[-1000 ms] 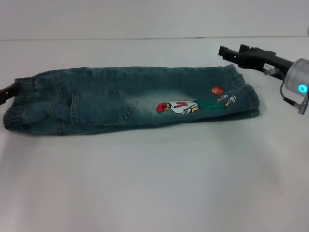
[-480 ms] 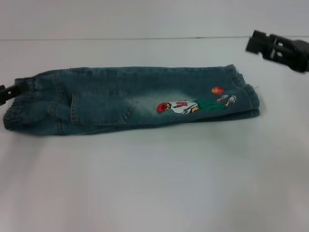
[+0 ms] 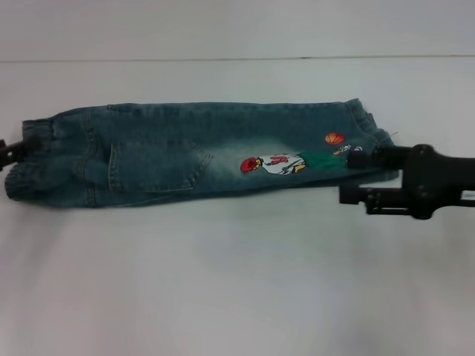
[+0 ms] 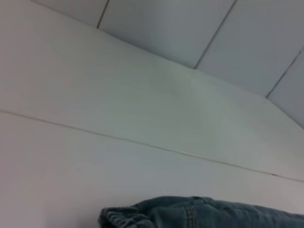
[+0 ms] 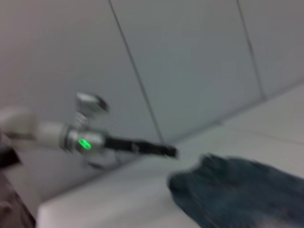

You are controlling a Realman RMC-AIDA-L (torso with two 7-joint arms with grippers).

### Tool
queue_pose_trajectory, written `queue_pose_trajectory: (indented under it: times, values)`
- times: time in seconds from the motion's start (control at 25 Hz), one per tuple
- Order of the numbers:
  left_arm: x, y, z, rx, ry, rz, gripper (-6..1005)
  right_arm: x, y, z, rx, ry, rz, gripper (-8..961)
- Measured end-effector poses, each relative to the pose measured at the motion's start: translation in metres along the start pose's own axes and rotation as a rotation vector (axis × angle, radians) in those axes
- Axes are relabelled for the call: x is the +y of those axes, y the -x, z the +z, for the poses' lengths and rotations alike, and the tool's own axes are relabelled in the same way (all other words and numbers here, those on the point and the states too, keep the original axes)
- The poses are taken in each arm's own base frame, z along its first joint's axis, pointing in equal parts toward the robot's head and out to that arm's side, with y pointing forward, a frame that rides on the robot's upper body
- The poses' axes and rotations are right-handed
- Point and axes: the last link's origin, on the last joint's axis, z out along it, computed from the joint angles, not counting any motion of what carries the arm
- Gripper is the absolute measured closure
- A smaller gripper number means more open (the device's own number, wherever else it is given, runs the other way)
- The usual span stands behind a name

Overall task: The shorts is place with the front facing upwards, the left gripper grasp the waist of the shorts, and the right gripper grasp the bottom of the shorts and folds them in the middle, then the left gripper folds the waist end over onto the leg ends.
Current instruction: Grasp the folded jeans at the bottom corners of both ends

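Note:
The blue denim shorts [image 3: 171,152] lie folded lengthwise across the table, with a cartoon patch near the right end. The ruched waist [image 3: 31,159] is at the left end, and it also shows in the left wrist view as waist [image 4: 121,218]. The leg ends [image 3: 367,130] are at the right. My right gripper [image 3: 347,176] is open at the leg ends, one finger over the hem's front corner and the other over bare table in front of it. Only a black tip of my left gripper [image 3: 7,152] shows, hovering over the waist at the frame's edge. In the right wrist view the left gripper [image 5: 142,147] points at the shorts [image 5: 237,190].
The white table [image 3: 223,282] stretches wide in front of the shorts. A seam line [image 3: 223,59] crosses it short of the panelled wall [image 4: 190,28].
My right gripper has swung from the far right back corner up and forward to the leg ends. The waist end has not moved.

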Motion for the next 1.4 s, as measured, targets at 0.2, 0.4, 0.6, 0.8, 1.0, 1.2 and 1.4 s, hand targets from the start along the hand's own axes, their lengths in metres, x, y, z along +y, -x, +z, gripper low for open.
queue_pose_trajectory:
  times: [0.2, 0.4, 0.6, 0.8, 1.0, 1.2, 1.4]
  values:
    - [-0.004, 0.003, -0.004, -0.093, -0.031, 0.08, 200, -0.011, -0.007, 0.008, 0.033, -0.07, 0.011, 175]
    - [-0.013, 0.006, -0.004, -0.144, -0.093, 0.115, 215, -0.016, -0.007, 0.01, 0.034, -0.1, 0.005, 176]
    - [-0.018, 0.012, -0.005, -0.163, -0.123, 0.125, 231, -0.017, -0.008, 0.011, 0.034, -0.103, 0.014, 176]
    - [-0.014, 0.019, 0.002, -0.219, -0.111, 0.147, 246, -0.018, -0.009, 0.012, 0.035, -0.108, 0.02, 176]
    - [-0.011, 0.023, 0.012, -0.242, -0.116, 0.164, 262, -0.018, -0.011, 0.013, 0.031, -0.107, 0.031, 175]
    - [-0.007, 0.027, 0.019, -0.263, -0.117, 0.192, 519, -0.018, -0.014, 0.012, 0.029, -0.117, 0.039, 175]
    - [-0.003, 0.029, 0.023, -0.268, -0.107, 0.208, 724, -0.018, -0.016, 0.013, 0.032, -0.12, 0.046, 175]
